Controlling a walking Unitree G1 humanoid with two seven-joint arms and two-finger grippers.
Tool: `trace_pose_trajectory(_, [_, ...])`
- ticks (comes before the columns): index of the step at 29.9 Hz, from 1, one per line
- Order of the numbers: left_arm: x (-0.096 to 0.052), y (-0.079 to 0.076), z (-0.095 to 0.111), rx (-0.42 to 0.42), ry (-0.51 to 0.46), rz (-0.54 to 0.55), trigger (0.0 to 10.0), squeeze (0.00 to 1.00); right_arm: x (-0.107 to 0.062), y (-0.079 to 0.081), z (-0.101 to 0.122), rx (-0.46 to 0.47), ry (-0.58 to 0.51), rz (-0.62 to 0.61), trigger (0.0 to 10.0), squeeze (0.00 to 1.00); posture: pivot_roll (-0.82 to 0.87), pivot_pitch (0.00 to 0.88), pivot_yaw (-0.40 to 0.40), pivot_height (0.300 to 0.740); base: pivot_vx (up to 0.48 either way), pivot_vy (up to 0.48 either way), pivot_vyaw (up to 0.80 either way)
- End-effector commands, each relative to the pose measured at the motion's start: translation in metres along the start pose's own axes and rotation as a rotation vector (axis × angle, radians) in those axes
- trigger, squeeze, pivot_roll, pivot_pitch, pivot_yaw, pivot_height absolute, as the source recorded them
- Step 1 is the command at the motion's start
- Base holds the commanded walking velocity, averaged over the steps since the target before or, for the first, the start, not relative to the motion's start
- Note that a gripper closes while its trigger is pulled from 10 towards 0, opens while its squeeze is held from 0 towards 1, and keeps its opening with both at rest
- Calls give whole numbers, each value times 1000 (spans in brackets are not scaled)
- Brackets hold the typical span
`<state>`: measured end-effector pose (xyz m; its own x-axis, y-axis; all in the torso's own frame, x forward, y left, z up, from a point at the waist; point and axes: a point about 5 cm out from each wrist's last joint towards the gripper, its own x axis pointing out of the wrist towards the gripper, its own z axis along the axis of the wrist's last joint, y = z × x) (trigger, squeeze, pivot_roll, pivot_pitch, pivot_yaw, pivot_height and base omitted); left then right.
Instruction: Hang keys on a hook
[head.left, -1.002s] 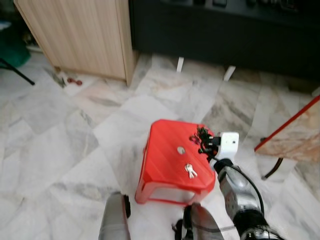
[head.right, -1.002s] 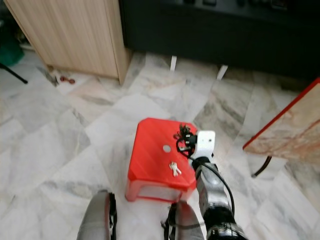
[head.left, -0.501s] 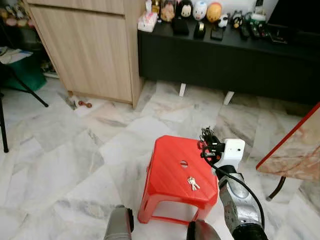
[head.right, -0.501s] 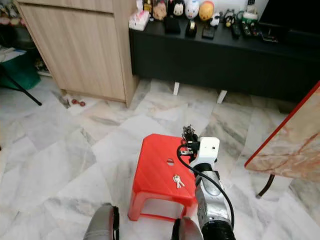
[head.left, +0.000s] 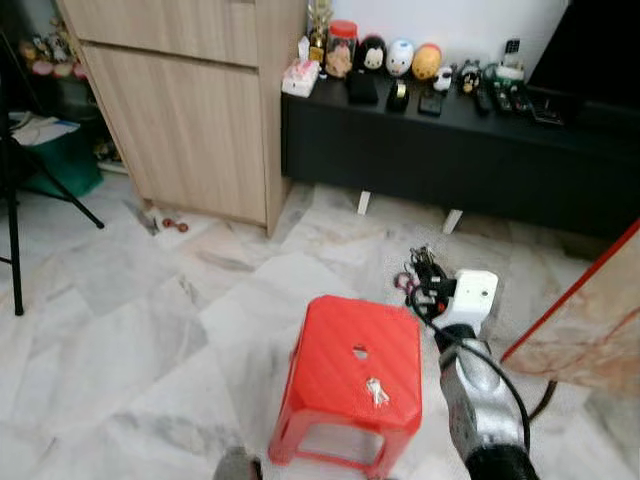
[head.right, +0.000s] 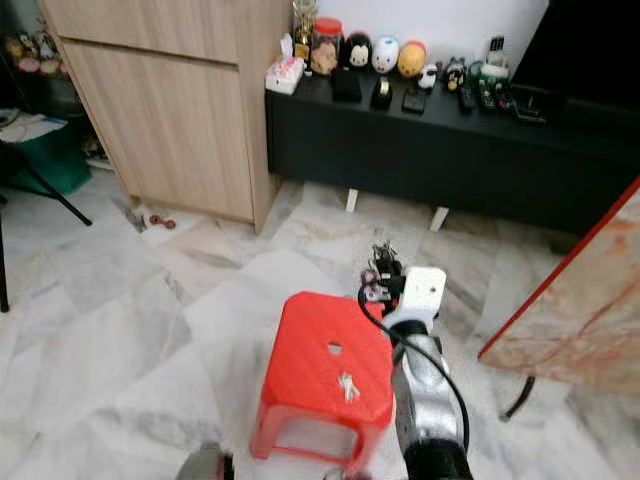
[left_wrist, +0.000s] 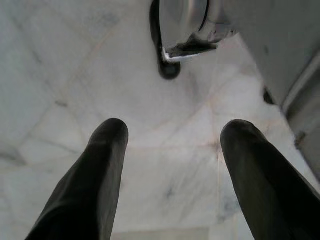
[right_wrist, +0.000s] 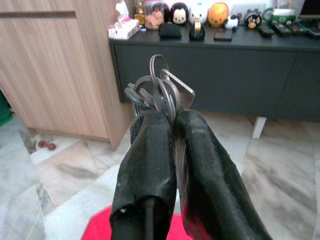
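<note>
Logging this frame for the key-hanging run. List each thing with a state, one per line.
Key bunch: clamped in the right gripper, rings sticking up above the fingertips.
Right gripper: shut on the key bunch, raised beside the stool.
Left gripper: open, holding nothing, pointing at the floor.
Stool: upright on the floor.
Spare keys: lying flat on the stool top.
Cabinet: doors closed.
</note>
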<state>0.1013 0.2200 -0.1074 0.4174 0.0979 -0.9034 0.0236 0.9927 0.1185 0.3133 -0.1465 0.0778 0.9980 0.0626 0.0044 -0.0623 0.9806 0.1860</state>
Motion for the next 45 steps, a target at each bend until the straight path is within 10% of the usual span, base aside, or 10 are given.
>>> trace_pose_trajectory(1, [2, 14, 43, 16, -171, 40, 10000, 0, 0, 0, 6, 6, -28, -5, 10000, 0, 125, 0, -53, 740, 0, 0, 0])
trace_pose_trajectory(45, [4, 6, 43, -26, -156, 7, 10000, 0, -10, -30, -30, 8, 149, -178, 10000, 0, 130, 0, -51, 740, -57, 0, 0])
